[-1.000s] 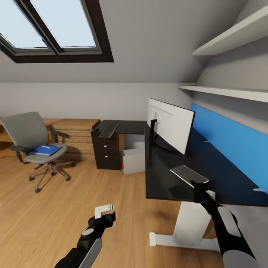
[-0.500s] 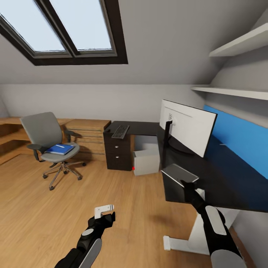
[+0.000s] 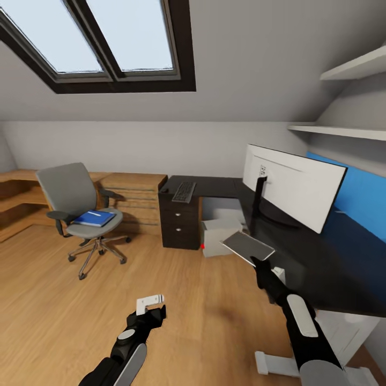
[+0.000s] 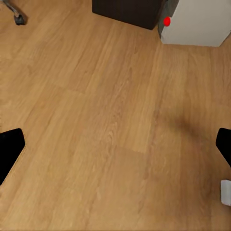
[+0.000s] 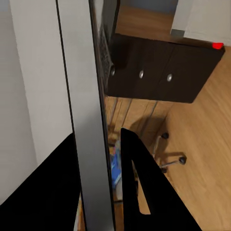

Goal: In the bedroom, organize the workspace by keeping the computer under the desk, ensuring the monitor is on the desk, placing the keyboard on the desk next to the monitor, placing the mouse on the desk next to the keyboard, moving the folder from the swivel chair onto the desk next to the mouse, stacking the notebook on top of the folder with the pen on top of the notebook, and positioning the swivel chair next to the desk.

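One swivel chair (image 3: 80, 206) is standing far left, well beyond the left gripper (image 3: 151, 303), carrying one blue folder (image 3: 95, 218) lying flat on its seat with a thin white pen (image 3: 94, 214) on top. Left gripper is hovering over the wooden floor (image 3: 64, 300), fingers spread apart, nothing between them. One keyboard (image 3: 184, 192) is lying on the black desk (image 3: 332, 268), long axis running away from the robot. One computer (image 3: 221, 237) is standing beneath. Right gripper (image 3: 253, 260) is clamping one notebook (image 3: 247, 245) by its near edge, slab tilted, long axis pointing up-left, off the desk's edge. One monitor (image 3: 295, 185) is standing beyond it, white back facing the robot. Attic room, skylight (image 3: 96, 37), two wall shelves (image 3: 348, 69).
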`<state>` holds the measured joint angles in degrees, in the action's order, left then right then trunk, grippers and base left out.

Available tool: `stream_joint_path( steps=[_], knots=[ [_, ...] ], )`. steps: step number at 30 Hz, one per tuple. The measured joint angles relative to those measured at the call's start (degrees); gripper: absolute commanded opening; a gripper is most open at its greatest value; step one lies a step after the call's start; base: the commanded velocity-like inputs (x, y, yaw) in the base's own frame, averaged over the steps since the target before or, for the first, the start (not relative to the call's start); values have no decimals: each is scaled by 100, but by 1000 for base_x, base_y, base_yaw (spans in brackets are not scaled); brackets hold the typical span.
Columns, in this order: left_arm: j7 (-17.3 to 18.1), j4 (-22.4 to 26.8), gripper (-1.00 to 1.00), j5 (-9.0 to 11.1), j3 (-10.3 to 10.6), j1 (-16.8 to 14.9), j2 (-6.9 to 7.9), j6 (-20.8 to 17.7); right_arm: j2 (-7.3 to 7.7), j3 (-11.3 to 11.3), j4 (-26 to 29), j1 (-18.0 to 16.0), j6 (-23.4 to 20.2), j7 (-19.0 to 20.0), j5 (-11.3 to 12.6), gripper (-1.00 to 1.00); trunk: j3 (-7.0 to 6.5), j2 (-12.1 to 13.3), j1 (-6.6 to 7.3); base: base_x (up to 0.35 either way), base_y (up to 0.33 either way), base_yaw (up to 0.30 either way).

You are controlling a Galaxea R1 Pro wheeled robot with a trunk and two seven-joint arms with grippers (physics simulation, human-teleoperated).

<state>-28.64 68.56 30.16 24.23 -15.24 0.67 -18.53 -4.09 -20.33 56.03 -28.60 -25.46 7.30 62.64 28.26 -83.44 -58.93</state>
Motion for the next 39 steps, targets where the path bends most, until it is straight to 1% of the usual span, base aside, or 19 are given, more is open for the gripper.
stream_joint_path(
  steps=[12, 17, 22, 26, 31, 35, 39],
  knots=[
    [3, 0, 100, 0, 2, 0, -3, 0, -21, 14, 0, 45, 36, 172, -24, -100, -2, 0, 1, 231, 274, -3],
    [3, -2, 100, 0, 1, 0, -3, 1, -18, 13, 2, 45, 50, 394, -40, -100, -28, 0, 1, 282, 219, -72],
    [4, -1, 100, 0, 1, -1, -2, 1, -14, 13, 3, 45, 51, 435, -49, -100, -66, 0, 1, 297, 199, -98],
    [5, -1, 100, 0, 2, 0, -3, 1, -7, 13, 3, 45, 47, 450, -42, -100, -95, 0, -1, 175, 94, -63],
    [12, 4, 100, 0, 14, 0, -3, 1, 10, 6, 4, 45, 46, 456, -38, -100, -112, 0, -2, 49, 26, -18],
    [1, 6, 100, -1, 103, 0, -3, 0, 19, 4, 10, 44, 45, 458, -31, -100, -185, 159, 85, 26, 3, -2],
    [4, 7, 100, -1, 123, 0, -3, 1, 21, 2, 11, 44, 45, 458, -32, -100, -258, 319, 175, 167, 1, -1]
  ],
)
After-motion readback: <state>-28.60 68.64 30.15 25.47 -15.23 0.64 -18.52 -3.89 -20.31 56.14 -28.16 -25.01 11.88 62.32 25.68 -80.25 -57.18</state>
